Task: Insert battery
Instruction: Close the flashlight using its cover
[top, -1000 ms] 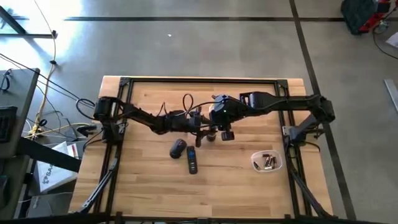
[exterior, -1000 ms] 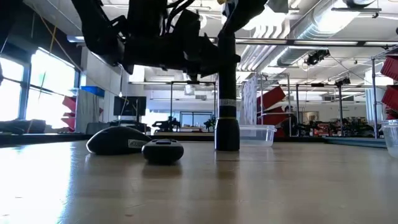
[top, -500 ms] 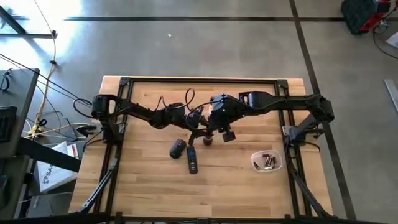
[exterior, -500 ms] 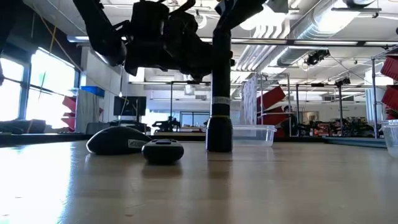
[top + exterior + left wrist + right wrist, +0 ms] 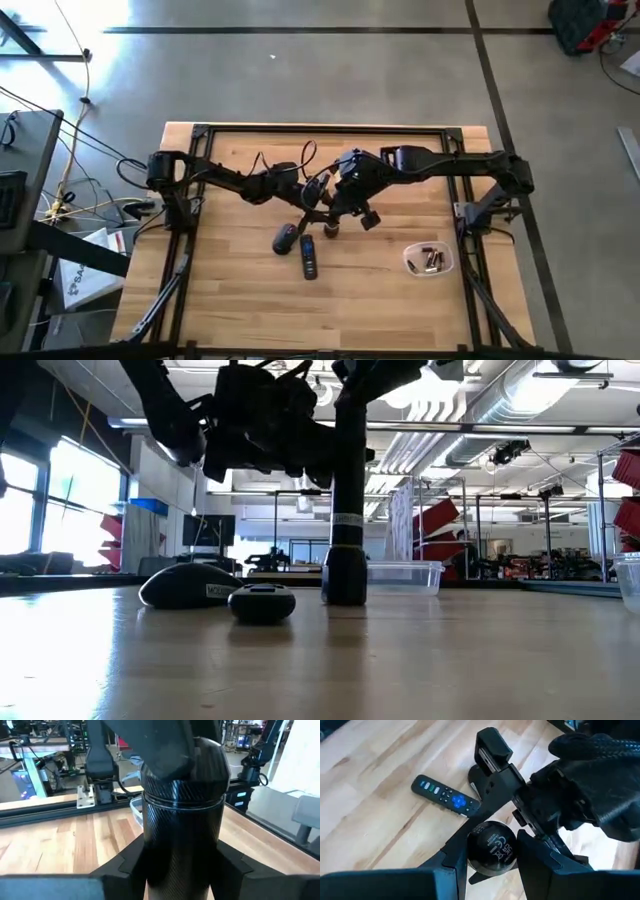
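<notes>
Workshop space stretches behind the wooden surface (image 5: pixel 230 290), where both arms meet near the middle. The right claw (image 5: pixel 492 852) is closed round the upper end of a black cylindrical flashlight (image 5: pixel 346 510), holding it upright with its lower end on or just above the wood; the right wrist view looks down on its round printed end face. The left claw (image 5: pixel 180 865) brackets the barrel lower down, a finger on either side, though whether it actually presses cannot be told. Just beside the flashlight lie a black computer mouse (image 5: pixel 190 586) and a remote control (image 5: pixel 445 796). The batteries (image 5: pixel 432 261) sit in a clear container (image 5: pixel 415 268) well apart, towards the right arm's base, so none is in hand yet. The step seems to be steadying the body for opening: one claw should clamp firmly while the other works, keeping the barrel vertical so it doesn't tip onto the remote.
</notes>
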Controlling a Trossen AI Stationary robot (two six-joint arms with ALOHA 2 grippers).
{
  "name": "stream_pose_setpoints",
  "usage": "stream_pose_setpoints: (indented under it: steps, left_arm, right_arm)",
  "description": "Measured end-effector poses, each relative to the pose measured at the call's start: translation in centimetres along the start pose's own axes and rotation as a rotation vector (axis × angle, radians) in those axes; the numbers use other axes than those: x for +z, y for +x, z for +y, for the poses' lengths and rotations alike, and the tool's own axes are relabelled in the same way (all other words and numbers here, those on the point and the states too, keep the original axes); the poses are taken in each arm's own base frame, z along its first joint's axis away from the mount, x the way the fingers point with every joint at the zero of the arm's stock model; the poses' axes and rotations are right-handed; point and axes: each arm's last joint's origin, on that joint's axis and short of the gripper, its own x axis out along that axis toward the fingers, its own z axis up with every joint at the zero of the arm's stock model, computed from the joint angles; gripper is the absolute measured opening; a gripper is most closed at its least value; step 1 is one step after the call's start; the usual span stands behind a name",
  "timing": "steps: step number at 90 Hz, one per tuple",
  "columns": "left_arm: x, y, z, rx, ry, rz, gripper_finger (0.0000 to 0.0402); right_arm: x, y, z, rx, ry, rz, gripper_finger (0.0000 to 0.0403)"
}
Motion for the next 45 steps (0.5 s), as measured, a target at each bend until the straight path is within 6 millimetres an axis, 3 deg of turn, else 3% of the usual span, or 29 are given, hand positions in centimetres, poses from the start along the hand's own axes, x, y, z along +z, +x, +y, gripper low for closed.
stream_pose_setpoints:
  steps: [45]
  left_arm:
    - [0.14, -0.11, 0.96, 0.234, 0.007, 0.04, 0.0133]
  right_arm:
    - [-0.82, -0.17, -0.4, -0.166, 0.267, 0.139, 0.0106]
